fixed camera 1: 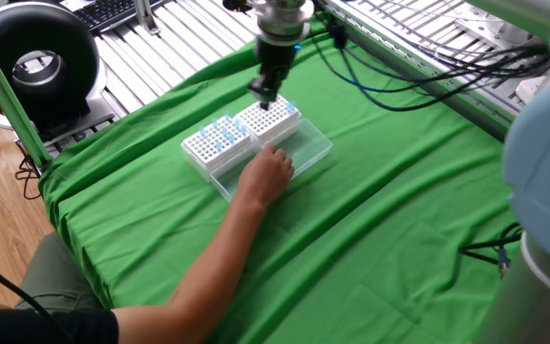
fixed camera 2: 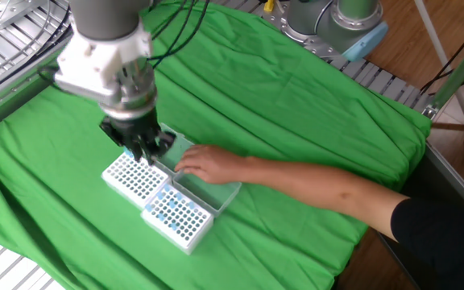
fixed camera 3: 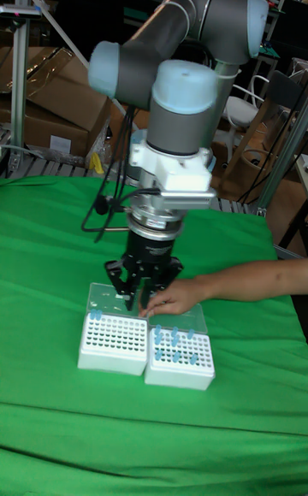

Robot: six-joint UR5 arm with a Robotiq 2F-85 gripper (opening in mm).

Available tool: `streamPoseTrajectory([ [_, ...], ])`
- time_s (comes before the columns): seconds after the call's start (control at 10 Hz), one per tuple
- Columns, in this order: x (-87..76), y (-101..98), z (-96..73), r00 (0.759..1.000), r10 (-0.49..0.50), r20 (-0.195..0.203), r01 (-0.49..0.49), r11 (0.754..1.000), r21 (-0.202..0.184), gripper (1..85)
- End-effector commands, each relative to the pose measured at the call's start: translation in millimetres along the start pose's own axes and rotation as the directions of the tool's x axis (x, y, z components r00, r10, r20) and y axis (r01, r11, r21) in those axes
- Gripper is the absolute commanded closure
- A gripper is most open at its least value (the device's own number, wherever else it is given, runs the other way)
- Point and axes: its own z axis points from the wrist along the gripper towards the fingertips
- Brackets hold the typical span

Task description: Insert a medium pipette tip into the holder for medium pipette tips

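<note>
White rack, close hand: risk of a missed hole

White rectangular holder rack lies on the green-covered desk, touching a look-alike rack with blue tips. The black end effector hangs just over its back edge; whether its jaws grip a tip, I cannot tell. A person's hand rests on the clear lid; it could be struck, or shift the rack.

The UR5 arm reaches down with its wrist tilted slightly off vertical. The end effector points downward, dark fingers drawn close together; whether they pinch anything is hard to tell. A person's hand lies palm down just beside it, forearm outstretched
</note>
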Motion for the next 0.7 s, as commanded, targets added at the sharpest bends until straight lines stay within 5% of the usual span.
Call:
streamPoseTrajectory([
  [0.0, -39.5, 52.9, -1.6, 0.994, 0.110, -0.009, -0.111, 0.994, -0.020, 56.3],
  [0.6, -84.2, 99.5, 23.5, 0.977, 0.210, 0.031, -0.210, 0.978, -0.013, 58.0],
])
